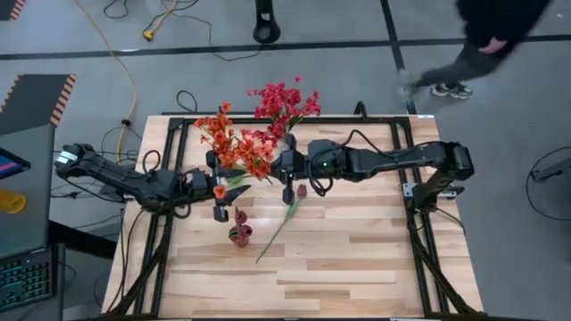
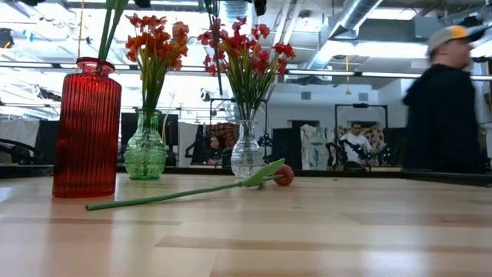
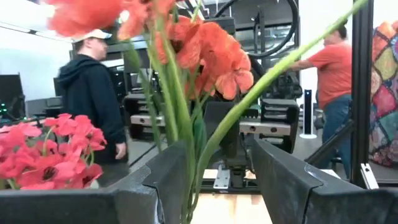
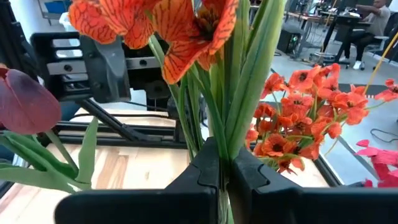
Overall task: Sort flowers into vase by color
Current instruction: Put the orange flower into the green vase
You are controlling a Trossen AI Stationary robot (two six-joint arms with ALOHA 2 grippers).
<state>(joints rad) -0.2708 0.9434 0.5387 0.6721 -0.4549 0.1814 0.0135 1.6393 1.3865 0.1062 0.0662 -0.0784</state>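
A spray of orange flowers (image 4: pixel 186 25) on green stems stands upright above the table's middle, with my right gripper (image 4: pixel 224 160) (image 1: pixel 273 167) shut on its stems. My left gripper (image 3: pixel 214 155) (image 1: pixel 214 190) is open just to the left, and the same stems (image 3: pixel 189 143) rise between its fingers. In the low view more orange flowers fill a green vase (image 2: pixel 144 154), pink-red ones a clear vase (image 2: pixel 246 152), and green stems rise from a red vase (image 2: pixel 86 131). One dark red tulip (image 2: pixel 184 187) lies flat on the table. My right gripper pinches several green stems (image 4: pixel 219 134) of the orange spray between its two fingers, below the blossoms. It comes level from the table's right, fingers across the stems. The spray stands upright, lifted; its lower end is hidden by the fingers. My left gripper: touch on the stems cannot be told.
The three vases stand in the table's far-left half. The red vase (image 1: pixel 239 234) is nearest the front, beside the lying tulip (image 1: pixel 281 223). A person (image 1: pixel 486 40) walks past beyond the far right corner. Bare wood (image 1: pixel 357 259) lies near and to the right.
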